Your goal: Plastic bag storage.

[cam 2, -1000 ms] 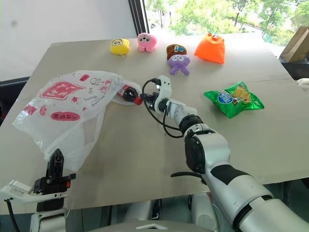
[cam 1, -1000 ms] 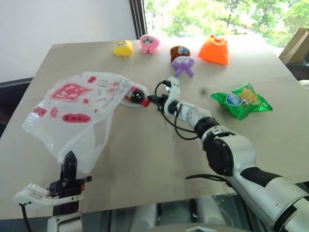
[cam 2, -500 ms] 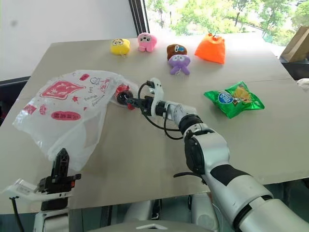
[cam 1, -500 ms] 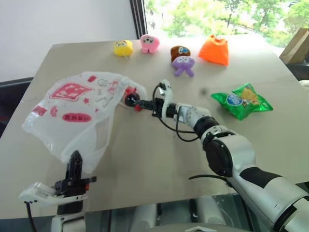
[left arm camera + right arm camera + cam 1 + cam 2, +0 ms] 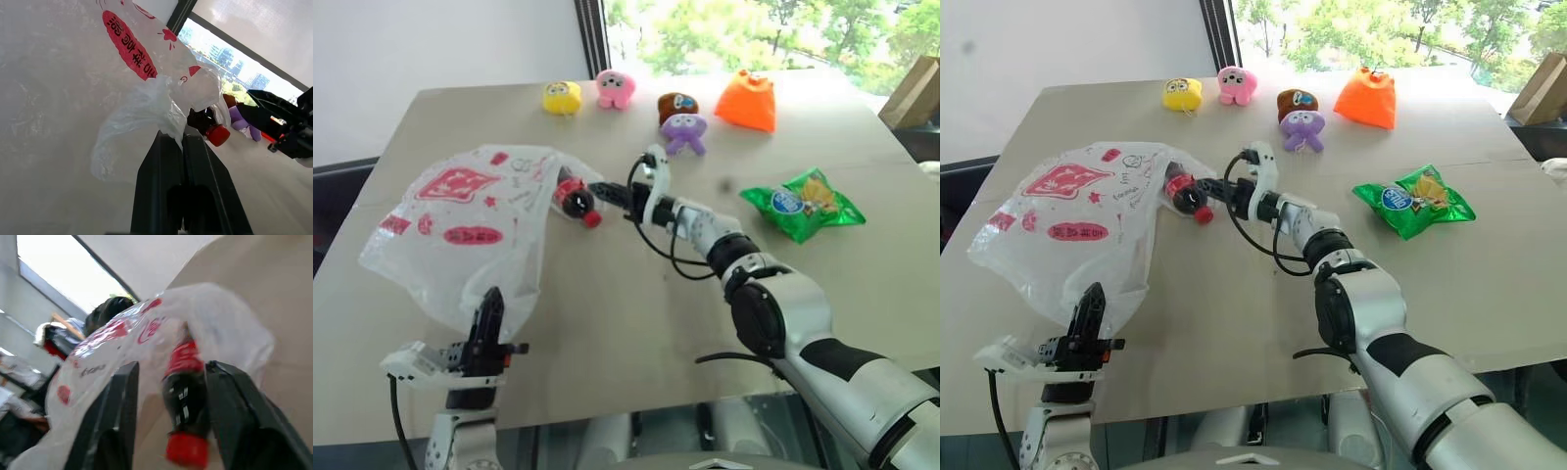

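Note:
The plastic bag [image 5: 460, 211], translucent white with red prints, hangs puffed up over the left of the table. My left gripper [image 5: 492, 305] is shut on its lower edge; the left wrist view shows the fingers [image 5: 168, 161] pinching a gathered fold of the bag [image 5: 142, 105]. A small dark cola bottle [image 5: 572, 199] with a red cap [image 5: 592, 219] lies in the bag's mouth, cap pointing out. My right gripper [image 5: 605, 190] hovers just right of it, open; in the right wrist view the bottle [image 5: 183, 377] lies ahead between the spread fingers [image 5: 120, 416], free of them.
Small plush toys line the far edge of the table [image 5: 607, 313]: yellow [image 5: 563, 96], pink [image 5: 616, 88], brown [image 5: 677, 104] and purple, beside a larger orange cloth pouch. A green snack packet [image 5: 808, 204] lies at the right. A cardboard box [image 5: 915, 93] stands beyond the table's right corner.
My right gripper has opened and come away from the bottle, which now rests in the bag's mouth; the hand has risen slightly. My left gripper, still gripping the bag, has moved right.

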`<state>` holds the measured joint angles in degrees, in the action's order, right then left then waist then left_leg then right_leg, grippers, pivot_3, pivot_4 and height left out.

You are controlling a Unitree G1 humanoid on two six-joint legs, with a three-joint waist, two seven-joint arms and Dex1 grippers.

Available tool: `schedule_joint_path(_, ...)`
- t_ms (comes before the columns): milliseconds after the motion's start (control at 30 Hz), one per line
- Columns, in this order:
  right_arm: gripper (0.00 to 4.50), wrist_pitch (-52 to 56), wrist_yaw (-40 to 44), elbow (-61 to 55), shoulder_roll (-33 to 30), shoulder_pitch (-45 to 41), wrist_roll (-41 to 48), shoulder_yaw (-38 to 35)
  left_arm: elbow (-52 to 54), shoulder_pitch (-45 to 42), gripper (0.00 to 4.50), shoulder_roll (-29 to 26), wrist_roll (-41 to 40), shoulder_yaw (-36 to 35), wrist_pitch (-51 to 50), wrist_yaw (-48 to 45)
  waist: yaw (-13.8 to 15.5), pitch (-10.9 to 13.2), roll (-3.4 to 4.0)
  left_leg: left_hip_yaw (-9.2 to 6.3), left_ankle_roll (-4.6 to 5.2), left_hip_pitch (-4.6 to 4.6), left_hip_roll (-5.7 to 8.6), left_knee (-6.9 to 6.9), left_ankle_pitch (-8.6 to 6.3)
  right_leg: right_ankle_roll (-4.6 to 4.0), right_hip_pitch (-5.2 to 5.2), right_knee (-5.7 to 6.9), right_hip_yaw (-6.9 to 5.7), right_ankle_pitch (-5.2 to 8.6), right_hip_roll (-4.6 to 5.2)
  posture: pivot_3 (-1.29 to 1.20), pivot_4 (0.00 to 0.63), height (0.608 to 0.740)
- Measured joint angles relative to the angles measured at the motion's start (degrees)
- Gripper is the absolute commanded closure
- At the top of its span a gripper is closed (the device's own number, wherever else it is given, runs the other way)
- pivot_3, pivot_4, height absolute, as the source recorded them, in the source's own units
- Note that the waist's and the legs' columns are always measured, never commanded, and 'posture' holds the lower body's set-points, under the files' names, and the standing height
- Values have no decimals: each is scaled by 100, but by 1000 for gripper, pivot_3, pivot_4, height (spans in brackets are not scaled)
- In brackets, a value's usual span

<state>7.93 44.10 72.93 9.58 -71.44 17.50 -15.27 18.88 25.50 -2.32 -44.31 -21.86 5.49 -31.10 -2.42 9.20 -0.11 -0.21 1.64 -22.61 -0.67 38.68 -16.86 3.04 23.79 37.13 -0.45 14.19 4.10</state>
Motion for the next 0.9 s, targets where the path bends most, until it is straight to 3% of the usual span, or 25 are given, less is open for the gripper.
schedule_joint_path(33,1073,-99,-41,-12,0,0,-47,40,-2,1,4500,0,11,2,0,-3,-1,0,0,0,0,0,0,0,0,0,0,0,0,0,0,0,150,740)
schedule_joint_path(300,1073,-460,-842,188,15,16,-819,690,-83,-122,4500,-2,131,161,1,-61,3,0,0,-1,-5,0,0,1,3,0,0,3,0,0,3,0,150,740)
schedule_joint_path(467,1073,-336,-1247,318,19,21,-863,703,-83,-120,4500,-14,143,160,6,-34,0,0,0,-1,-6,0,-2,0,3,0,0,3,1,0,3,0,150,740)
schedule_joint_path(800,1073,-155,-1178,420,29,24,-775,483,116,49,4500,74,239,166,101,128,0,0,0,-1,-5,0,-7,0,3,0,0,4,1,0,3,0,150,740)
schedule_joint_path(900,2365,-158,-1079,423,33,24,-807,526,157,176,4500,115,251,166,125,147,-1,0,0,0,-5,0,-9,0,3,0,0,3,1,0,3,0,150,740)
